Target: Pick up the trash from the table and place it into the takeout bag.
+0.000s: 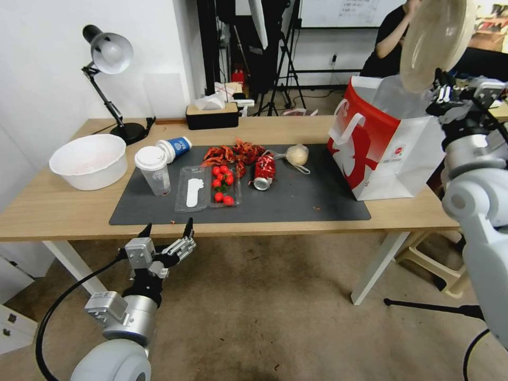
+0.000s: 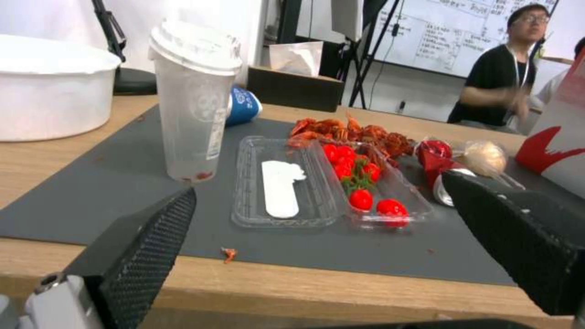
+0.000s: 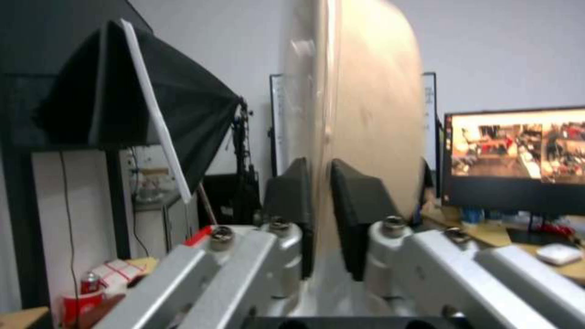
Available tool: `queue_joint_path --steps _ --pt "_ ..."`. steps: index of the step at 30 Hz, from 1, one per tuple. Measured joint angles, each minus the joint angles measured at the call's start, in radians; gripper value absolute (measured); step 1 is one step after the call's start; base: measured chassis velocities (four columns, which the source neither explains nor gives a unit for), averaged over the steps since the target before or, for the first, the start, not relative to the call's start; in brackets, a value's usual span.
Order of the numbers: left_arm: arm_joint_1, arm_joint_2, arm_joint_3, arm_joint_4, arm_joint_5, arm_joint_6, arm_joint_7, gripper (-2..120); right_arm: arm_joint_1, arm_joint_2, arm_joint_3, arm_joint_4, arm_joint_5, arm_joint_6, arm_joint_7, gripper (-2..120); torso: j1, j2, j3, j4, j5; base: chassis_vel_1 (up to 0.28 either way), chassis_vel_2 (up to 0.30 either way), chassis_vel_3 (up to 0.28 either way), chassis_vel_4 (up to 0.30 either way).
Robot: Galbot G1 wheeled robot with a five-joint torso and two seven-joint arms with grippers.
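My right gripper (image 1: 442, 91) (image 3: 321, 183) is shut on the rim of the beige lidded bowl (image 1: 436, 39) (image 3: 365, 114), holding it on edge above the open takeout bag (image 1: 391, 143). The bag stands at the right end of the table (image 1: 63, 211). On the dark mat (image 1: 317, 201) lie a crushed red can (image 1: 263, 172) (image 2: 436, 157), a clear white-lidded cup (image 1: 153, 169) (image 2: 195, 100), a tipped blue-and-white paper cup (image 1: 174, 148) (image 2: 242, 106) and a small clear-wrapped pale tub (image 1: 297, 155). My left gripper (image 1: 166, 230) (image 2: 317, 187) hangs open just in front of the table's front edge.
A clear clamshell with red tomatoes (image 1: 209, 188) and a heap of red shells (image 1: 233, 153) sit mid-mat. A big white bowl (image 1: 90, 161), a desk lamp (image 1: 108, 55) and a tissue box (image 1: 211, 114) stand at the left and back. A stool (image 1: 428, 259) is under the right end.
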Motion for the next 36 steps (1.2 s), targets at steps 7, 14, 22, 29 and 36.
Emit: queue_joint_path --steps 7,14,22,29,36 --pt "0.001 -0.003 0.0 0.0 0.0 -0.001 0.001 100 0.044 -0.024 -0.007 -0.042 0.005 -0.023 0.018 34 0.0 0.0 0.0 0.0003 -0.0008 0.0 0.0 0.0 0.0" --pt "0.001 -0.013 0.002 0.002 -0.001 -0.002 0.002 100 0.096 -0.029 -0.024 -0.123 0.038 -0.082 0.043 61 0.0 0.0 0.0 0.0002 -0.0004 0.0 0.0 0.0 0.0" --pt "0.005 -0.016 0.0 0.002 -0.002 -0.005 -0.001 100 0.082 -0.015 -0.032 -0.111 0.039 -0.095 0.034 93 0.0 0.0 0.0 0.0003 -0.0005 0.0 0.0 0.0 0.0" --pt "0.006 -0.013 -0.001 0.002 -0.005 -0.014 0.001 100 -0.004 -0.011 -0.019 -0.028 0.065 -0.08 -0.016 100 0.0 0.0 0.0 0.0002 -0.0007 0.0 0.0 0.0 0.0" --pt "0.006 -0.013 -0.004 0.002 -0.006 -0.015 0.004 100 -0.154 0.005 0.001 0.133 0.065 -0.057 -0.102 100 0.0 0.0 0.0 0.0004 -0.0008 0.0 0.0 0.0 0.0"
